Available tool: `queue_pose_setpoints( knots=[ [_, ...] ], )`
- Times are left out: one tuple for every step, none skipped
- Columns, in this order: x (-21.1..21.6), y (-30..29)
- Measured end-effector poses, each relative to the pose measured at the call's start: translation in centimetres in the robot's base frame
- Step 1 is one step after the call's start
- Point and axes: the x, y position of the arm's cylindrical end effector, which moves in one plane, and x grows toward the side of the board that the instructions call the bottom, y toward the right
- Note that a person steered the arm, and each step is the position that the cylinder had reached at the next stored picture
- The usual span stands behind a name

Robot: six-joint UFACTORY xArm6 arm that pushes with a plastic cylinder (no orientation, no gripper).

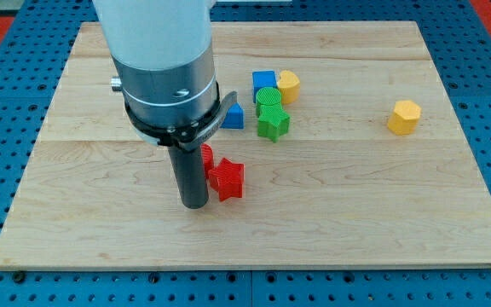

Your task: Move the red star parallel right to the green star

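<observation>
While no writing is legible, my tip (pixel 194 203) touches the ribbed red star (pixel 227 180) from the view's left. No gripper fitted, just a rod. Ribbed green star (pixel 272 124) sits on the wooden worktop (pixel 356 196).

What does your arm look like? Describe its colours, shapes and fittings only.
My arm is a broad white cylinder coming in from the view's top. Below it sits a silvery grey metal collar with a small bolt on its left side, ringed at the bottom by a black clamp band. From that hangs a straight dark rod ending at my tip. No cables or markings show.
</observation>
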Motion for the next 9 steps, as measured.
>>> queue_pose_setpoints(
  knots=[
    [-1.6, 6.5],
    [-2.1, 12.9],
    [-0.2, 12.6],
    [2.7, 7.0],
    [-0.9, 7.1],
    [-2.0, 6.1],
    [-4.3, 11.3],
    [-6.2, 16.7],
    [-2.5, 13.3]
  ],
)
